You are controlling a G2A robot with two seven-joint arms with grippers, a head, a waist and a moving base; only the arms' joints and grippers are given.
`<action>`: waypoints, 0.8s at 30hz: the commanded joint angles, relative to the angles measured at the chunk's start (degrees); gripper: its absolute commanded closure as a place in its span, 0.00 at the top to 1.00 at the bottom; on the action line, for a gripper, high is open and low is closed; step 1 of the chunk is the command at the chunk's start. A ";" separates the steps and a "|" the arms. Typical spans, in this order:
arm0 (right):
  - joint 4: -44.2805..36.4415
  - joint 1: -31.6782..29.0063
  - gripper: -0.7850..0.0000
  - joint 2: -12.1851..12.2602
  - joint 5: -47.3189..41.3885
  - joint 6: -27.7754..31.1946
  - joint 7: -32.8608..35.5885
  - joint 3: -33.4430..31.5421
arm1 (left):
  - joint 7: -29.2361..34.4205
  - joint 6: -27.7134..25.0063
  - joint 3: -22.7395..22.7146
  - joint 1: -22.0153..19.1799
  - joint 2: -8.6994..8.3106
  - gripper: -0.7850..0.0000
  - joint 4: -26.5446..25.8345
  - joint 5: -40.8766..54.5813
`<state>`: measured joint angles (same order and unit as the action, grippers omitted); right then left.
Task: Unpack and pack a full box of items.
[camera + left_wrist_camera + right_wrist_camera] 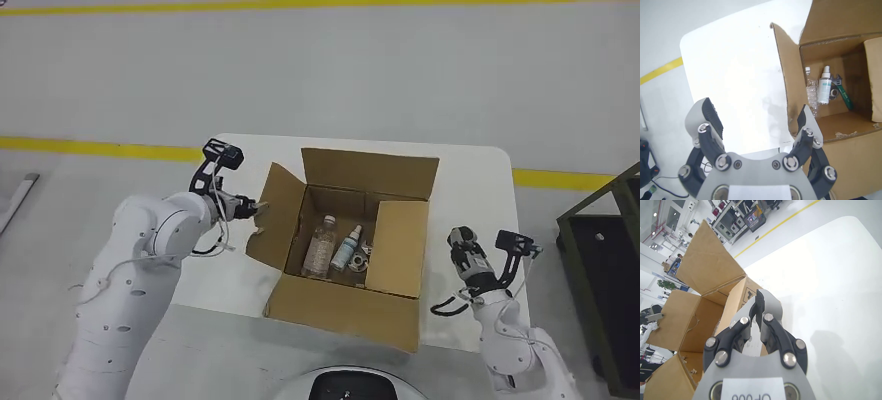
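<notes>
An open cardboard box (345,300) stands mid-table with three flaps spread and the right one folded inward. Inside lie a clear plastic bottle (320,247) (812,92), a white spray bottle (347,248) (824,87) and a green-handled wrench (843,94) over a small metal part (834,92). My left gripper (256,208) (759,117) is open and empty at the box's left flap (785,62), whose edge runs close to one finger (804,117). My right gripper (462,243) (758,303) is shut on nothing, just outside the box's right wall (738,296), above the white table (819,285).
The white table (470,170) has bare surface left and right of the box. A dark metal frame (600,270) stands off the table's right edge. A yellow floor line (100,150) runs behind the table. Cables (668,181) hang below its left edge.
</notes>
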<state>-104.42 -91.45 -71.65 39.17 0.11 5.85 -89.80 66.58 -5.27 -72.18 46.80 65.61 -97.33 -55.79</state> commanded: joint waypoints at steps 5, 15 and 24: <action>3.56 -0.21 0.00 -0.42 0.71 -0.10 -2.59 2.68 | -1.83 -2.82 -1.02 -0.96 -0.14 1.00 -1.10 3.59; 9.72 4.06 0.00 -1.43 3.23 1.06 -3.55 10.66 | -5.13 -4.73 0.68 -1.30 0.10 1.00 -3.52 9.63; 13.90 9.92 0.00 -2.53 4.47 0.54 -3.85 16.43 | -6.52 -5.57 3.26 -1.89 0.33 1.00 -4.99 12.40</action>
<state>-90.69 -81.98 -74.10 43.58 0.76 2.03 -73.69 60.12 -10.92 -69.14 44.93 65.92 -102.25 -43.57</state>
